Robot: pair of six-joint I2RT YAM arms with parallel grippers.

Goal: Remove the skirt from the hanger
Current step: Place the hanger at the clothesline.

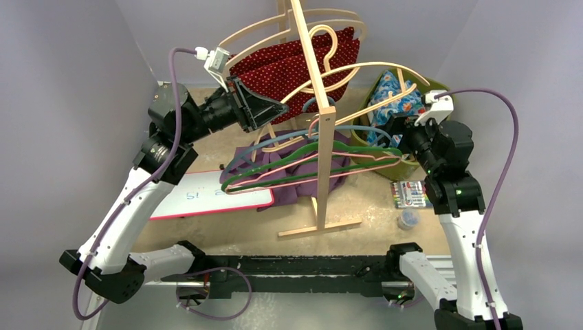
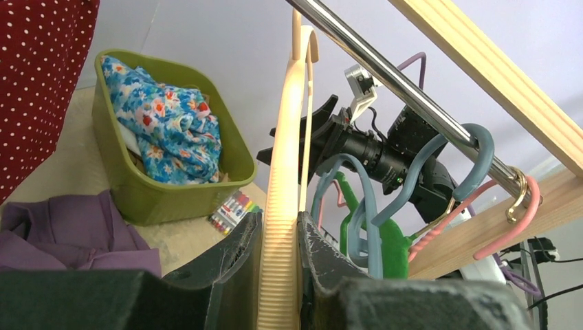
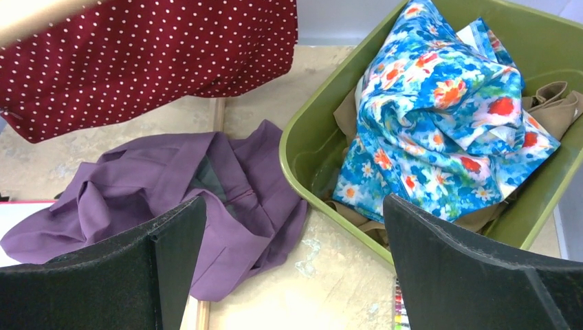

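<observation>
The red white-dotted skirt [image 1: 289,65] hangs at the back of the wooden rack, draped under cream hangers; it also shows in the left wrist view [image 2: 34,82] and the right wrist view [image 3: 151,62]. My left gripper [image 1: 278,110] is shut on the ribbed arm of a cream hanger [image 2: 282,261] whose hook sits over the metal rod [image 2: 385,75]. I cannot tell whether this hanger carries the skirt. My right gripper [image 1: 399,134] is open and empty, above the table between the purple garment [image 3: 137,185] and the green bin [image 3: 323,124].
The rack's post [image 1: 320,137] stands mid-table with blue, green and pink hangers [image 1: 309,161] on the rod. The green bin [image 1: 395,172] holds a floral cloth [image 1: 395,96]. A whiteboard [image 1: 213,196], a marker pack [image 1: 411,194] and a small cup [image 1: 408,220] lie on the table.
</observation>
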